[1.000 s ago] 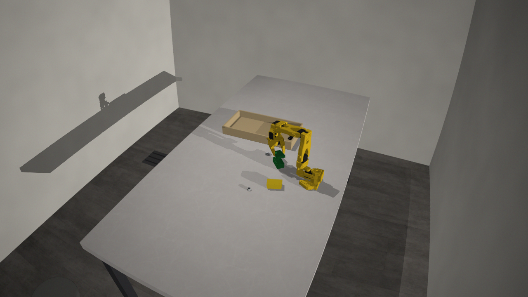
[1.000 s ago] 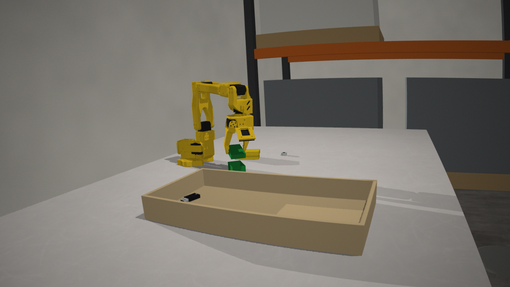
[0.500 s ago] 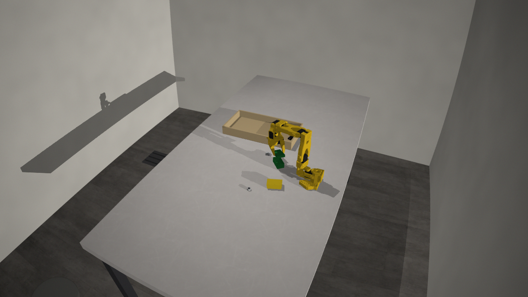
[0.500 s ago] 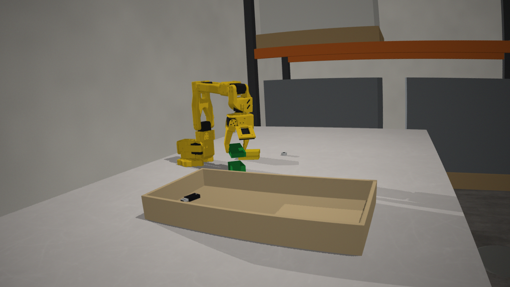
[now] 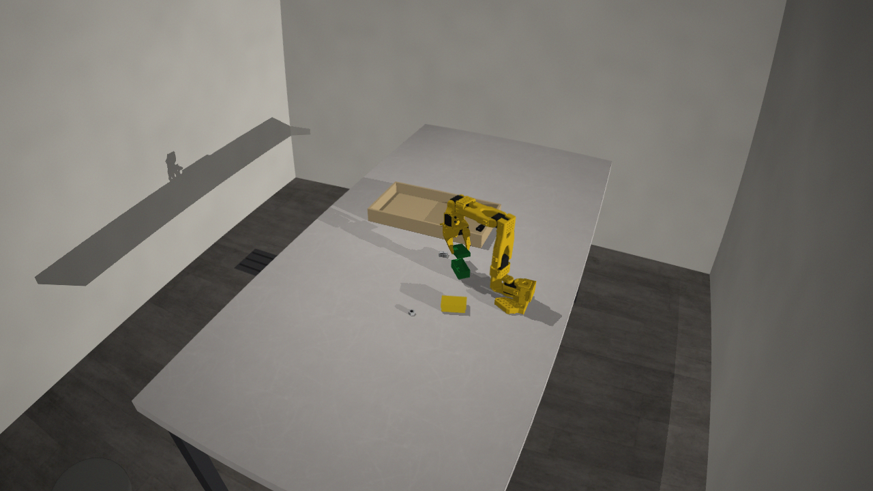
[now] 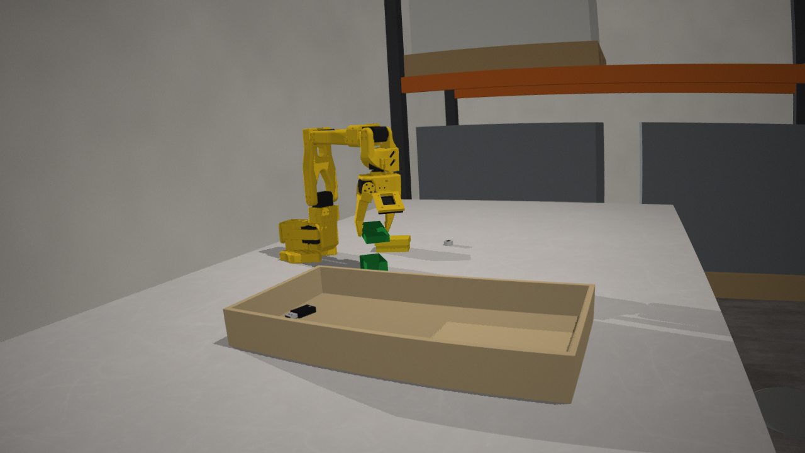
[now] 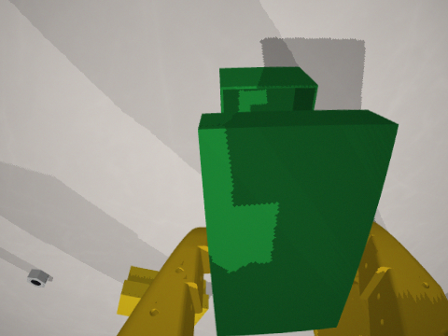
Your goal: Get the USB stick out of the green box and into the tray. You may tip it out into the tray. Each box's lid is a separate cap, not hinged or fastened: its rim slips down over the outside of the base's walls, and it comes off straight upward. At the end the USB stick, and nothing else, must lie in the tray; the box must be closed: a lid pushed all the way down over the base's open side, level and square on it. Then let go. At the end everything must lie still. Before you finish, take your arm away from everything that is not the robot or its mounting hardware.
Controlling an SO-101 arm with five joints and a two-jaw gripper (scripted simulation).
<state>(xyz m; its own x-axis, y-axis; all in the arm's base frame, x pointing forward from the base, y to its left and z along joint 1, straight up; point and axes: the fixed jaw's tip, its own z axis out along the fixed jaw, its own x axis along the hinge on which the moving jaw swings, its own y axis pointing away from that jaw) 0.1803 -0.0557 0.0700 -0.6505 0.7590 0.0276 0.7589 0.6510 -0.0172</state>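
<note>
USB stick (image 5: 480,228) (image 6: 300,311) lies inside the tan tray (image 5: 404,226) (image 6: 405,349), its metal plug toward the lower left in the exterior view; there it is near the tray's left end, and in the top view it is at the tray's right end, right of centre in the frame. Claw (image 5: 459,249) (image 6: 373,231) (image 7: 285,261) is clamped on the green lid (image 5: 461,251) (image 6: 375,231) (image 7: 299,219), one finger on each side. Lid is held raised and slightly tilted, apart from the green base (image 5: 460,269) (image 6: 373,262) (image 7: 268,77), which sits on the table (image 5: 342,354) (image 6: 140,382) (image 7: 117,61) with its open side up. In the wrist view the lid fills the centre and lower centre, covering part of the base behind it at upper centre. Box not closed. Yellow block (image 5: 453,303) (image 6: 394,243) (image 7: 135,291): on table, below centre in the top view, lower left in the wrist view. Small grey nut-like part (image 5: 412,312) (image 6: 448,242) (image 7: 38,277): left of the block in the top view. Another small grey item (image 5: 443,254) is just left of the lid in the top view; too small to identify.

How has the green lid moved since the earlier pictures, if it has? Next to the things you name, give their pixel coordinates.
Yes, upward: in the exterior view, the green lid (image 5: 462,251) (image 6: 375,232) (image 7: 308,187) is higher above the green base (image 5: 460,269) (image 6: 372,264) (image 7: 261,77) than before.
</note>
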